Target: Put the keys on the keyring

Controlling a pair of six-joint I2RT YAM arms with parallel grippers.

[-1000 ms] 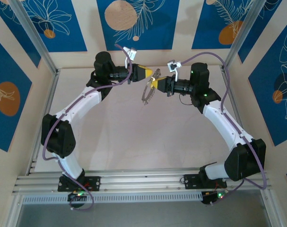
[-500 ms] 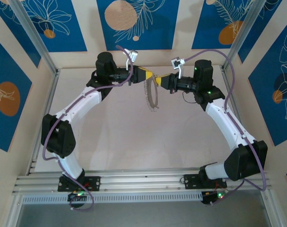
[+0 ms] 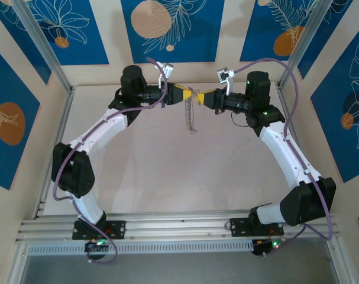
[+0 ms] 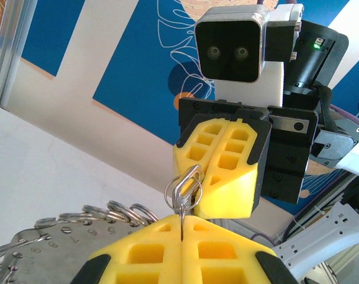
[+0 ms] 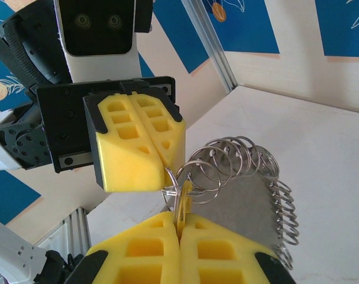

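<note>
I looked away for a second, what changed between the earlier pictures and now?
The right gripper moved farther back to meet the left gripper tip to tip, and the keyring swung from slanted to hanging straight down below them. Both grippers stayed shut; the left one hardly shifted.

You find almost nothing to read here. On the keyring [image 4: 37,260], low at the left of the left wrist view, small stamped characters run in a row along its grey edge, but they are too blurred to make out.
</note>
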